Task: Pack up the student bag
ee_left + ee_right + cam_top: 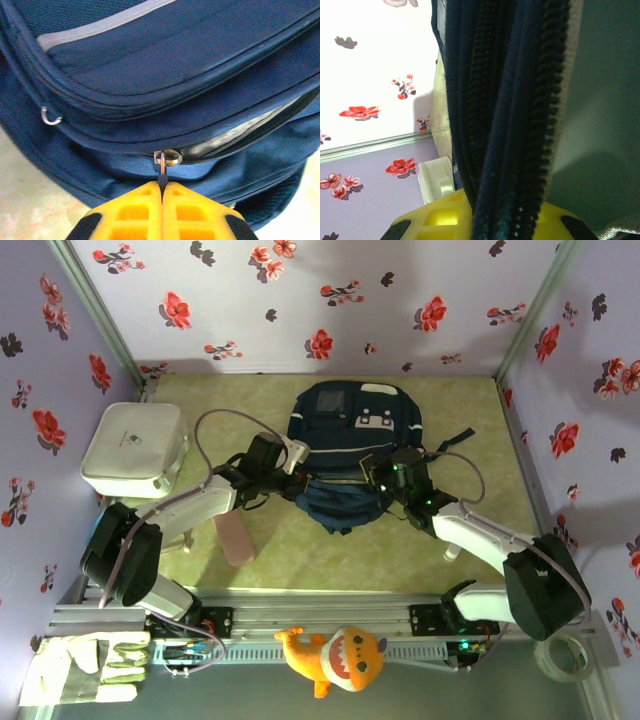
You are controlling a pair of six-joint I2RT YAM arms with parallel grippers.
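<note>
Your left hand [162, 192] pinches the zip pull [162, 169] and your right hand [495, 212] clamps the bag [345, 410] rim, so it looks part-unzipped with packing still to do.

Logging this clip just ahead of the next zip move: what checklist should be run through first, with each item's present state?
1. Left gripper shut on zipper pull: ok.
2. Right gripper pinching the navy backpack at its opening edge: ok.
3. Zip parted beside the slider: ok.
4. Opening wide enough for packing: cannot tell.
5. Backpack lying on the table: ok.
</note>
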